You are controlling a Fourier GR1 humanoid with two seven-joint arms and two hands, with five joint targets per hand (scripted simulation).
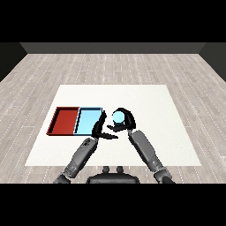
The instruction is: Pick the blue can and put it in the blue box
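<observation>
The blue can (118, 117) stands just right of the light blue tray (88, 120), a little above or on the white table; I cannot tell which. My right hand (125, 122) is curled round it, fingers arching over its top and right side. My left hand (100, 128) hovers at the blue tray's right edge with its fingers straight, holding nothing. The red tray (64, 120) lies left of the blue one, touching it.
The white table (145, 106) spreads wide to the right and behind the trays. Both grey forearms come in from the lower edge and reach toward the table's middle.
</observation>
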